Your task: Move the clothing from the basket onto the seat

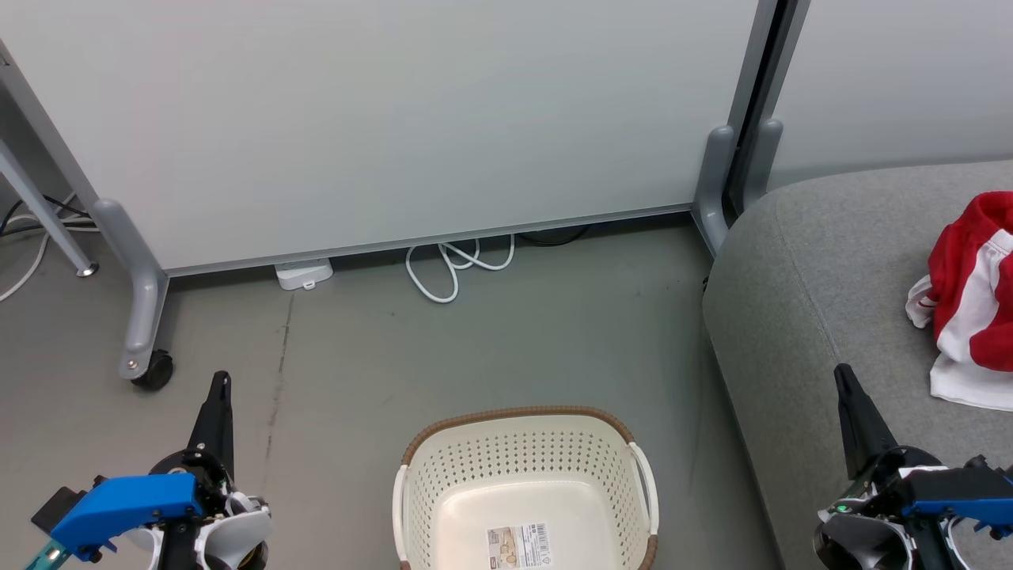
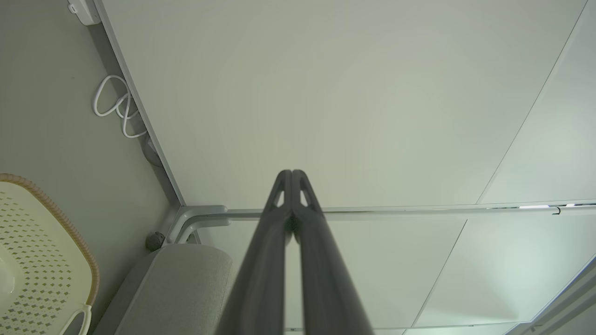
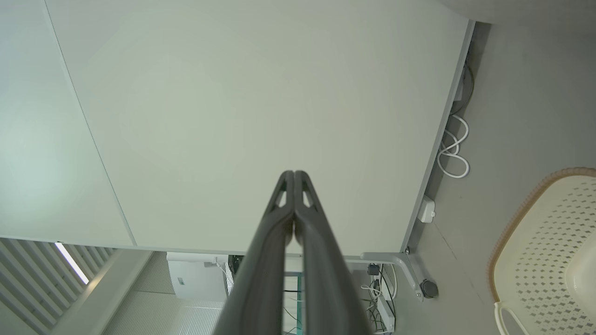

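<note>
The left gripper (image 1: 220, 386) has its two dark fingers pressed together, and nothing is between them. The left wrist view shows the tips touching in front of a pale partition panel (image 2: 349, 93). The right gripper (image 1: 842, 378) is the same, its fingers closed on each other and holding nothing. Both point up and away from the robot, one on each side of the laundry basket (image 1: 514, 413). I judge this to be a resting pose that keeps the arms clear, not a reach toward something.

The basket stands on the floor between the two grippers, to the right of the left one and to the left of the right one. Its inside is bare: perforated walls, a smooth bottom and a label sticker (image 1: 520, 545) on that bottom. I see no fabric in the visible part; the near rim is cut off by the picture edge.

The red and white sportswear (image 1: 969, 293) lies in a crumpled heap on the grey sofa (image 1: 799, 269), beyond the right gripper's fingertips and to their right, apart from them. Part of the heap runs out of the picture. The sofa is the goal place and the basket looks empty, so I judge the task to be finished or very near it.
</note>
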Motion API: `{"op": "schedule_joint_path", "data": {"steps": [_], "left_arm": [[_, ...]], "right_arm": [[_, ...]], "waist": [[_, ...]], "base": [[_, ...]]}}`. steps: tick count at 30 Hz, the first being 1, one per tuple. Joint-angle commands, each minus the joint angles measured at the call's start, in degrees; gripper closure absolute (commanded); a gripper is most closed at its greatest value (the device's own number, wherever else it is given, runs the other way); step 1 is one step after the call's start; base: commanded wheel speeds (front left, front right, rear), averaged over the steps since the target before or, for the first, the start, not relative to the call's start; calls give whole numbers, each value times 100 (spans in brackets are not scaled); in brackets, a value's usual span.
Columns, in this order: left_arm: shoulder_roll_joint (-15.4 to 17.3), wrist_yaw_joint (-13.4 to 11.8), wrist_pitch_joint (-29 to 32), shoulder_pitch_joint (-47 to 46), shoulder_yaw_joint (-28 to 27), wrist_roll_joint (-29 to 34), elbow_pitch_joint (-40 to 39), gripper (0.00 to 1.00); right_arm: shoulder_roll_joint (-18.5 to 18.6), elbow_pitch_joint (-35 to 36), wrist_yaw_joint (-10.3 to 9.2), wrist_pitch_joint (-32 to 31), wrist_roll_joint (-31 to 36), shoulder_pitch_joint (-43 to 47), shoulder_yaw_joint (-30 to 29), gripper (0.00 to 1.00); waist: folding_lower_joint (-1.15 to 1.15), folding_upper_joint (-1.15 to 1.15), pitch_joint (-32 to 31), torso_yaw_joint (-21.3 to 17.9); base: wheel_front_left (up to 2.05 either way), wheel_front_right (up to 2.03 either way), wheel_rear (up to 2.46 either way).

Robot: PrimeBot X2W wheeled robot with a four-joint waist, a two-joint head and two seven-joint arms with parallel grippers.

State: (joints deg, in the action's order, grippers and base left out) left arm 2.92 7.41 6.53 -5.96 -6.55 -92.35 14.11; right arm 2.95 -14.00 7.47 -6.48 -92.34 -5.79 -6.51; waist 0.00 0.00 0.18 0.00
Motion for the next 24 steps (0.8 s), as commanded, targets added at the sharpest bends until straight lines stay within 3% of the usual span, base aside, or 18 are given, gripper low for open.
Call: {"op": "schedule_joint_path", "data": {"steps": [1,24], "left_arm": [[-10,14,22,-55,-12,-11,-27,100],[-10,14,21,-54,-11,-12,-27,100]], "right_arm": [[-14,-7,4,-15,-14,-83,-10,100],[-14,-7,4,-14,-14,-83,-9,100]], "waist": [[0,0,0,0],[0,0,0,0]], "base": [[0,0,0],[0,0,0]]}}
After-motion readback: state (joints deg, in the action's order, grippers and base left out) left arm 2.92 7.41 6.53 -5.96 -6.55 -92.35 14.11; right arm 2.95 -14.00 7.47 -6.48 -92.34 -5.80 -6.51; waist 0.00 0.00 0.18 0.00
